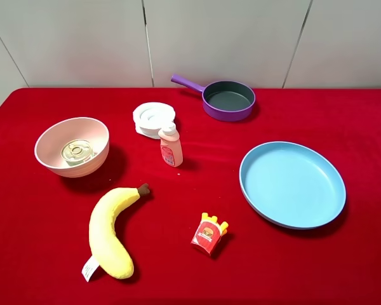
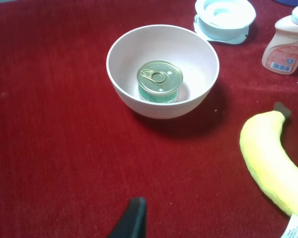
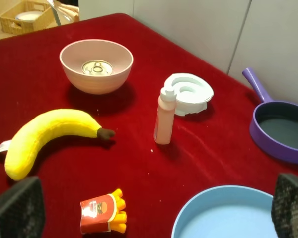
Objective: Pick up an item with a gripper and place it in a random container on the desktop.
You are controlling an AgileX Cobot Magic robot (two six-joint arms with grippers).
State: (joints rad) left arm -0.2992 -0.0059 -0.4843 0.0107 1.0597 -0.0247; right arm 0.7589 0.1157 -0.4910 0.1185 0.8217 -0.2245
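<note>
The small tin can (image 1: 76,152) sits upright inside the pale pink bowl (image 1: 51,136), on the bowl's floor with its gold pull-tab lid facing up and its green label showing in the left wrist view; the bowl stands at the left side of the red-clothed counter (image 1: 38,241). No arm appears in the high view. In the left wrist view only one dark tip of the left pincer (image 2: 130,220) shows at the frame's edge, well apart from the bowl and holding nothing visible; whether it is spread or closed cannot be told. In the right wrist view the right pincer (image 3: 149,208) shows its two black fingers (image 3: 17,208) at opposite sides of the frame, spread wide with nothing between them but the counter and the toys lying on it. A plush yellow banana (image 1: 111,232) lies near the bowl, toward the front of the counter. A pink-white bottle (image 1: 170,146) stands upright near the middle, just beside a white round object (image 1: 153,117) behind it. A purple frying pan (image 1: 227,100) rests at the back, a wide blue plate (image 1: 292,184) at the right, and a small toy box of fries (image 1: 209,235) lies between banana and plate.
</note>
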